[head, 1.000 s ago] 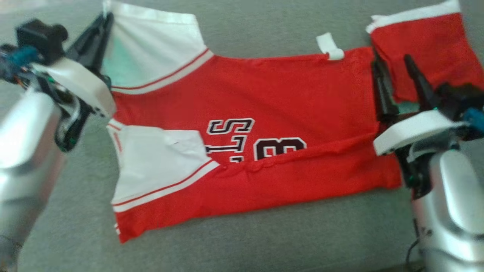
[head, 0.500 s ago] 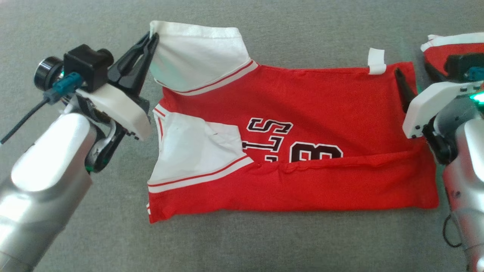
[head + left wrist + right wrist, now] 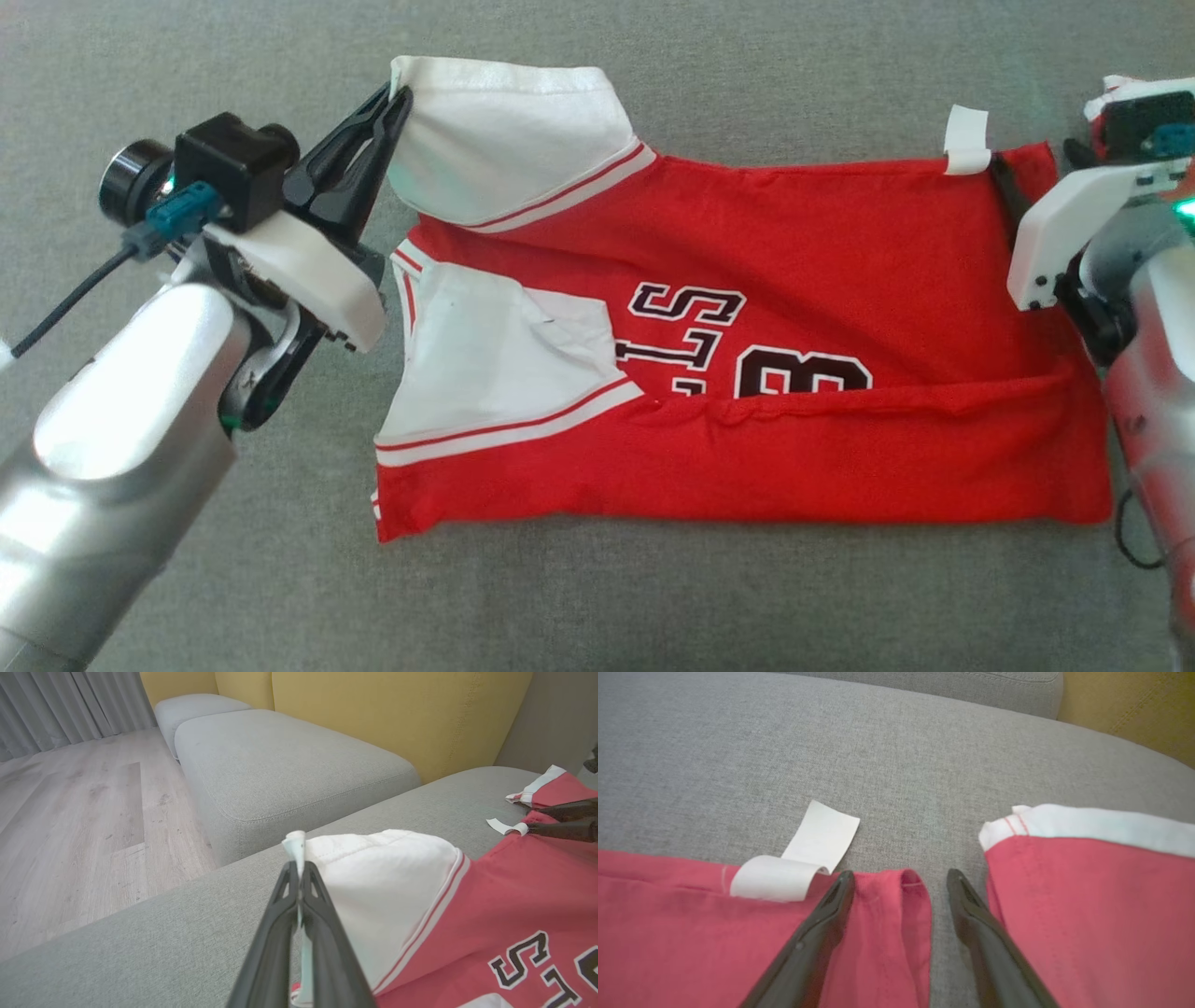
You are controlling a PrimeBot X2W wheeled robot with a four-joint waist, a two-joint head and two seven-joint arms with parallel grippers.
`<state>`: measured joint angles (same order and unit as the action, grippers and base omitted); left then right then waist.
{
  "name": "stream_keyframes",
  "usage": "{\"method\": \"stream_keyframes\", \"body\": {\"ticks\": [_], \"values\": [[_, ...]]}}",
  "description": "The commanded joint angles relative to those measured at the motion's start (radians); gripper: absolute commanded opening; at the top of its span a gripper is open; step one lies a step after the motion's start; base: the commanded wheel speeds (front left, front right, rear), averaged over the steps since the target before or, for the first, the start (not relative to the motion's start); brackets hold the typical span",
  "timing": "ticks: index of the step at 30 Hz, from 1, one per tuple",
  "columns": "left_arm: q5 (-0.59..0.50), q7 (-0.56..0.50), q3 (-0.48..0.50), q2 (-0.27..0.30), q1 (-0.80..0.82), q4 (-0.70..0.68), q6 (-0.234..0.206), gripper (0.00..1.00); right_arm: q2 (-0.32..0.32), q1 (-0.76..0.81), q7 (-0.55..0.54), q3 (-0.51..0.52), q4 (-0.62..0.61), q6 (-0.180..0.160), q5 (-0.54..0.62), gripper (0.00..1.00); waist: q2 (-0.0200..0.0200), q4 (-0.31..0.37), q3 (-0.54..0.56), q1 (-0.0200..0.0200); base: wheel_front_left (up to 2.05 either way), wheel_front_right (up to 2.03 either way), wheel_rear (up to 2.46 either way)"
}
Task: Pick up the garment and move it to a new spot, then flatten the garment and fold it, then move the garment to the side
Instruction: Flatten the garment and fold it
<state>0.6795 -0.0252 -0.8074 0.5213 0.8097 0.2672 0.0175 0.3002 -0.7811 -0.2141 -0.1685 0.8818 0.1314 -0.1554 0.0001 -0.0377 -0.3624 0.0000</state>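
Note:
The garment (image 3: 794, 243) is a red jersey with white sleeves and black lettering, lying partly folded on the grey sofa cushion (image 3: 653, 597). My left gripper (image 3: 400, 91) is shut on the edge of the far white sleeve (image 3: 373, 882), which it holds slightly raised. In the left wrist view the left gripper (image 3: 297, 870) pinches that sleeve's hem. My right gripper (image 3: 901, 875) is open at the jersey's far right corner, with a fold of red hem (image 3: 896, 914) between its fingers. A white label (image 3: 803, 863) lies just left of them.
A second red piece with white trim (image 3: 1087, 882) lies right of my right gripper. Behind the cushion stand a yellow backrest (image 3: 397, 714) and another grey seat (image 3: 280, 765). A wooden floor (image 3: 70, 835) lies beyond the cushion's edge.
The head camera has shifted, so the whole picture has moved. My left gripper keeps its hold on the sleeve. My right gripper stays open and now sits closer to the label at the corner.

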Motion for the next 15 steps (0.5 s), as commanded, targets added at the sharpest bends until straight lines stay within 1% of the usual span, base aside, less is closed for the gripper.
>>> {"method": "stream_keyframes", "body": {"ticks": [1,5,6,7,8,12,15], "values": [[0.004,0.001,0.042,0.038,0.042,-0.028,-0.004,0.0,0.011,-0.015,0.012,-0.025,-0.007,-0.001,0.008,1.0,-0.0001,-0.003,-0.005,0.0,0.0,0.0,0.0],[0.004,-0.005,0.04,0.034,0.052,-0.026,-0.004,0.0,0.018,-0.051,0.027,-0.054,0.05,-0.001,0.001,1.0,-0.0001,-0.008,-0.013,0.0,0.0,0.0,0.0],[0.005,-0.007,0.038,0.033,0.054,-0.023,-0.004,0.0,0.017,-0.058,0.025,-0.063,0.065,-0.001,-0.008,0.9,-0.0001,-0.009,-0.014,0.0,0.0,0.0,0.0],[0.005,-0.009,0.037,0.032,0.055,-0.02,-0.005,0.0,0.017,-0.066,0.023,-0.074,0.078,-0.001,-0.015,0.38,-0.0001,-0.009,-0.014,0.0,0.0,0.0,0.0],[0.005,-0.01,0.037,0.033,0.056,-0.017,-0.006,0.0,0.019,-0.074,0.026,-0.087,0.088,-0.001,-0.022,0.0,-0.0001,-0.009,-0.013,0.0,0.0,0.0,0.0],[0.01,-0.01,0.041,0.038,0.056,0.005,-0.011,0.0,0.013,-0.106,0.075,-0.123,0.097,-0.001,-0.074,0.0,-0.0001,0.005,0.0,0.0,0.0,0.0,0.0],[0.013,-0.014,0.043,0.043,0.062,0.023,-0.009,0.0,0.003,-0.13,0.111,-0.139,0.087,-0.001,-0.141,0.0,-0.0001,0.022,0.011,0.0,0.0,0.0,0.0]]}}
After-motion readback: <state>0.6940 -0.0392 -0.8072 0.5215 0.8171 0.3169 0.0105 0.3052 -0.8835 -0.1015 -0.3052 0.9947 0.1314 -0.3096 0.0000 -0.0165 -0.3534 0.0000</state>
